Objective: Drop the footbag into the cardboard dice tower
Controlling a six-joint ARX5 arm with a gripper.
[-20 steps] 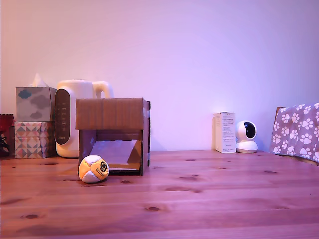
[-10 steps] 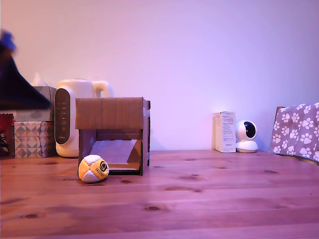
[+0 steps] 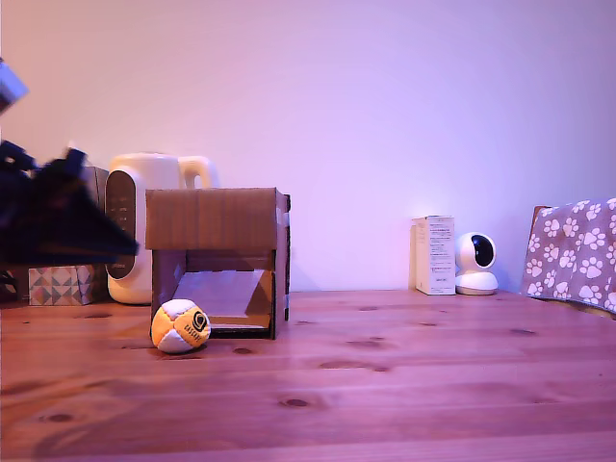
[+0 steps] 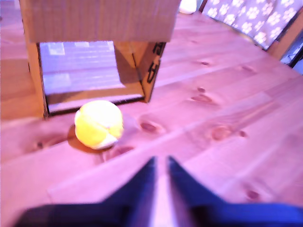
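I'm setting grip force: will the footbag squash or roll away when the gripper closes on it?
The footbag looks like a soft stitched ball, so it will probably give a little rather than slip. Being round on the bare wooden table, a nudge could roll it. The cardboard dice tower just behind might stop it.

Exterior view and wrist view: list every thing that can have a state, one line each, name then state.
Orange-yellow and white stitched footbag: resting on the table by the tower's front opening, ungrasped.
Brown corrugated cardboard dice tower: upright, front opening facing the camera, pale ramp bare.
Dark gripper: empty, fingers nearly together, off the table, short of the footbag.
White kettle: upright, behind the tower.
White round camera: upright by the wall.
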